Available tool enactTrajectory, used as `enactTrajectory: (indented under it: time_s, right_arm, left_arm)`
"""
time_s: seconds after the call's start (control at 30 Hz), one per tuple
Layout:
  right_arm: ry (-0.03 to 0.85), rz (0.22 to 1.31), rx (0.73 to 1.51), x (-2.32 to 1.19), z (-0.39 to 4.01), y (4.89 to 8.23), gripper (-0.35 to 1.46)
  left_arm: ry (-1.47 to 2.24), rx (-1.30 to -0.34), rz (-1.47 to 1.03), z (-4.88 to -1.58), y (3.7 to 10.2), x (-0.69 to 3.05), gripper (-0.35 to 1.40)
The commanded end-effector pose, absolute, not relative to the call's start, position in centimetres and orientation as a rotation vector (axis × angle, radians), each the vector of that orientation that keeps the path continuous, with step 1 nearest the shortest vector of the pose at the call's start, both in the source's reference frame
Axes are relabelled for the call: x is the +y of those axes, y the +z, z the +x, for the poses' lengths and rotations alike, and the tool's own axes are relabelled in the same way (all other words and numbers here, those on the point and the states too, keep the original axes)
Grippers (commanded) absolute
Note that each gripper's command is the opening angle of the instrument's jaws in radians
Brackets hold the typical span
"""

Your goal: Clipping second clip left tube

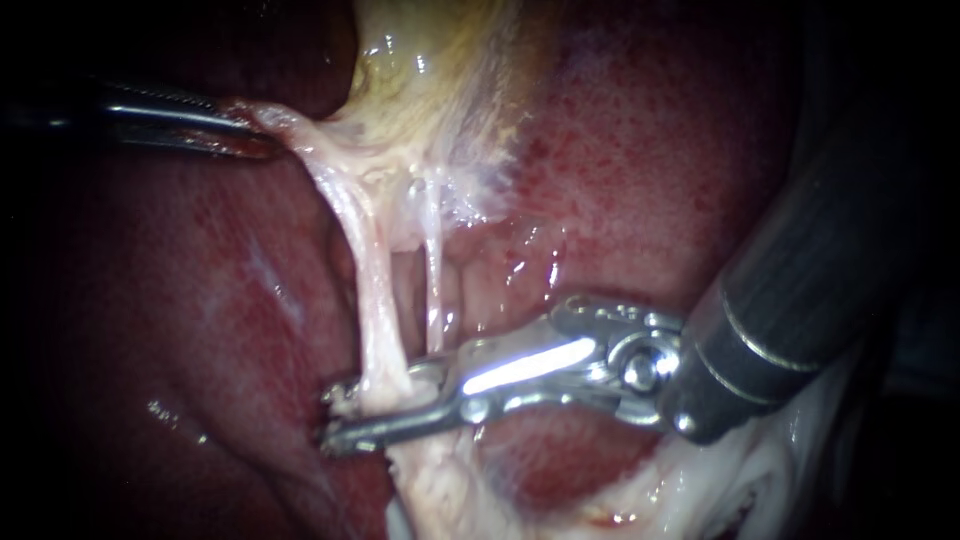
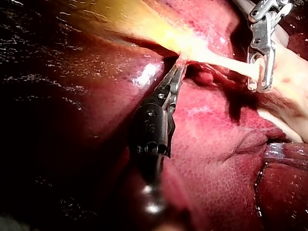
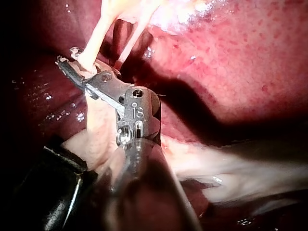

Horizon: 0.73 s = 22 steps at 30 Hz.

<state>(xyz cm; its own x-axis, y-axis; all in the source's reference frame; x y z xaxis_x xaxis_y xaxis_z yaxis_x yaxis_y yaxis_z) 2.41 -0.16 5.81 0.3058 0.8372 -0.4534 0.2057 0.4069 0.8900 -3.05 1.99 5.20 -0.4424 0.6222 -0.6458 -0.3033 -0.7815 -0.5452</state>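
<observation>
Here the left tube [image 1: 375, 300] runs as a pale, taut band from the foot of the yellowish gallbladder [image 1: 430, 90] down across the red liver [image 1: 650, 150], with a thinner tube [image 1: 433, 270] just beside it on the right. The right instrument [image 1: 345, 415] comes in from the right. Its metal tool reaches across the lower stretch of the left tube with one jaw on either side. The gap is narrow and both jaws lie against the band, so the tool holds the left tube between them. In the right wrist view the right instrument [image 3: 67, 65] shows the same hold, with the left tube [image 3: 91, 45] rising out from between the jaws and the thinner tube [image 3: 132, 41] standing free ahead of it. The left instrument [image 1: 255, 140] enters from the left, and its slim dark tool is closed on a fold of pale tissue [image 1: 300, 135] at the gallbladder's foot, which is drawn tight toward it. In the left wrist view the left instrument [image 2: 179, 67] pinches that fold over the liver [image 2: 211, 144], and the right instrument [image 2: 257, 77] sits well ahead, around the stretched left tube [image 2: 231, 65].
</observation>
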Motion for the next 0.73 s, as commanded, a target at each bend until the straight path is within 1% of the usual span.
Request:
enactTrajectory:
  time_s: [0.03,0.07,0.13,0.2,0.73]
  right_arm:
    - [0.557,1.108,1.220,-0.16,2.41,5.80,-0.23]
    - [0.556,1.108,1.220,-0.16,2.41,5.80,-0.24]
    - [0.556,1.108,1.220,-0.16,2.40,5.81,-0.34]
    - [0.555,1.108,1.220,-0.17,2.40,5.81,-0.35]
    - [0.549,1.104,1.222,-0.18,2.39,5.83,-0.35]
  left_arm:
    - [2.228,-0.477,-1.203,-3.05,5.20,2.00,-0.35]
    - [2.228,-0.477,-1.203,-3.05,5.20,2.00,-0.35]
    - [2.228,-0.477,-1.203,-3.05,5.20,2.00,-0.35]
    - [2.228,-0.477,-1.203,-3.05,5.20,2.00,-0.35]
    - [2.228,-0.477,-1.203,-3.05,5.22,2.01,-0.35]
